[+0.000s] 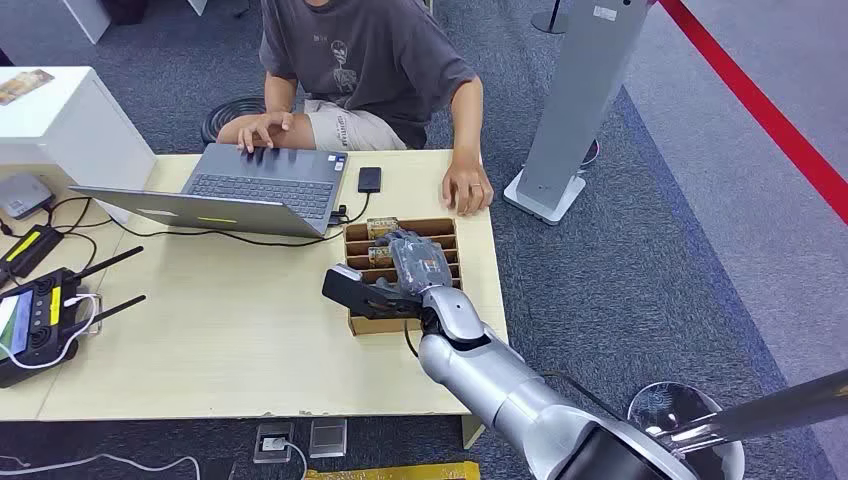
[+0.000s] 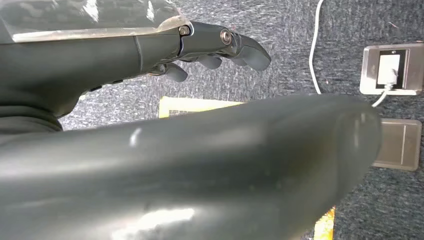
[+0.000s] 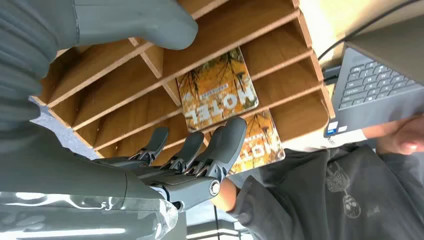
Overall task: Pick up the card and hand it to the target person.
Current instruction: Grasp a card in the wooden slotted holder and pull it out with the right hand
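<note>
The right hand [image 1: 405,275] is hovering over the slotted rack [image 1: 358,322] on the counter [image 1: 230,330], fingers [image 3: 227,142] spread and gripping nothing. Two cards are standing with an empty slot between them toward the rack's far end, the side nearer the person [image 1: 370,60]: one card [image 3: 217,90] between the thumb [image 3: 135,20] and fingers, a second card [image 3: 260,145] two slots further on, partly behind the fingertips.

The risks, as I judge them: the dividers are leaving little room, so the fingers could be catching on a partition or pinching both cards at once. A push against the light rack could be sliding it toward the counter edge just beside it. A thin card gripped by its rim could also be slipping during the handover.

The left hand [image 2: 220,50] is hanging over the carpet, fingers loosely extended, holding nothing.
</note>
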Robot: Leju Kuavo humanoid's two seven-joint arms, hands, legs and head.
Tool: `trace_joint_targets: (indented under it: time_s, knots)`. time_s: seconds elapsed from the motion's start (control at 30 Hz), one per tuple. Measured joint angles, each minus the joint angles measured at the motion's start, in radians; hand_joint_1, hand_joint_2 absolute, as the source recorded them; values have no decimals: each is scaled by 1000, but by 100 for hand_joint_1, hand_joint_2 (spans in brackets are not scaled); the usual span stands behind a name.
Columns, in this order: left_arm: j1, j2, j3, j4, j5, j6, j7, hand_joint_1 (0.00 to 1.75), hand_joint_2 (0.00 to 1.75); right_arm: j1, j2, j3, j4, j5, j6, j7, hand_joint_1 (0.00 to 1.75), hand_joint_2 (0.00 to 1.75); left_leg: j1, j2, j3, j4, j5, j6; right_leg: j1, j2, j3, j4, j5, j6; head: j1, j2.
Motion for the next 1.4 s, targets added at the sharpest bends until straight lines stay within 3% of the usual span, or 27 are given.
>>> trace_joint_targets:
  time_s: [0.6, 1.4]
  knots:
    - [0, 8, 0, 0, 0, 6, 8, 0, 0, -11, 30, -9, 53, 3, -2, -17, 67, 175, 0, 0, 1, 0, 0, 0, 0, 0, 0, 0, 0, 0, 0, 0]
    - [0, 12, 0, 0, -9, -3, 13, 0, 0, -16, 33, -14, 71, 22, -15, 22, 63, 175, 0, 0, 1, 0, 0, 0, 0, 0, 1, 0, 0, 0, 1, 0]
